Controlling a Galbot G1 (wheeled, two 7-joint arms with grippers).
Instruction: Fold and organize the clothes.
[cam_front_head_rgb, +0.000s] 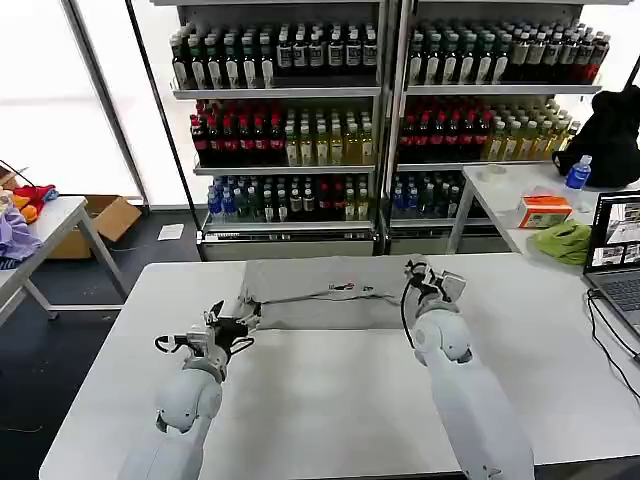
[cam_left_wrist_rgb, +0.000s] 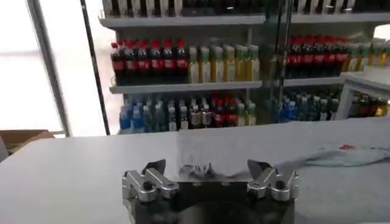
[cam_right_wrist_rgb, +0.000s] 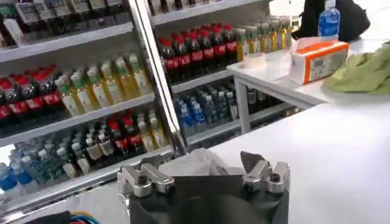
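Shirt (cam_front_head_rgb: 320, 290), near edge behind grippers.

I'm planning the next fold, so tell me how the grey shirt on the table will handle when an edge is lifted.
The grey shirt is probably floppy: it lies flat and thin on the white table, with a soft ridge across it. It likely weighs little, so lifting one edge may drag the rest. The left gripper and right gripper sit at opposite ends, suggesting two-point support.
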